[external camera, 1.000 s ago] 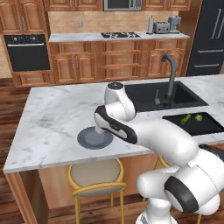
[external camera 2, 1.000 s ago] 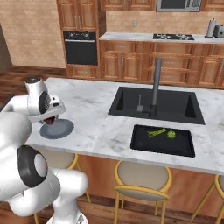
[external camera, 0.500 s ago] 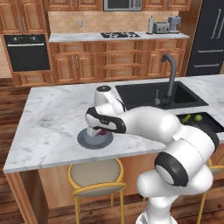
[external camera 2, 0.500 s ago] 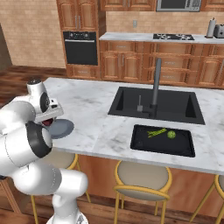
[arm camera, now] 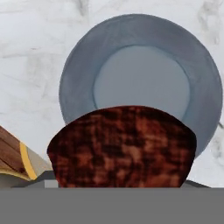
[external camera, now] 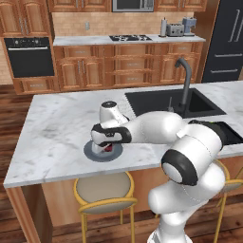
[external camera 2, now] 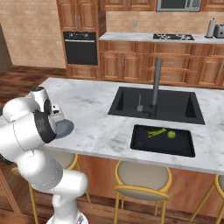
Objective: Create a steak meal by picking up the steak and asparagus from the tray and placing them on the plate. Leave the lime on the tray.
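The white arm's two-finger gripper (external camera: 108, 147), jaws clamped around the dark red-brown lump of steak (arm camera: 122, 146), has swung down low over the round grey plate (external camera: 90, 153) near the marble island's front edge, so release looks imminent, while thin green asparagus (external camera 2: 156, 132) waits on the black rectangular tray (external camera 2: 183, 148).

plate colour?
Dark grey rim, lighter grey centre; the plate shows best in the hand view.

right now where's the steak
The steak is in the claw just above the plate at the near left part of the island; in the hand view it covers the plate's near rim.
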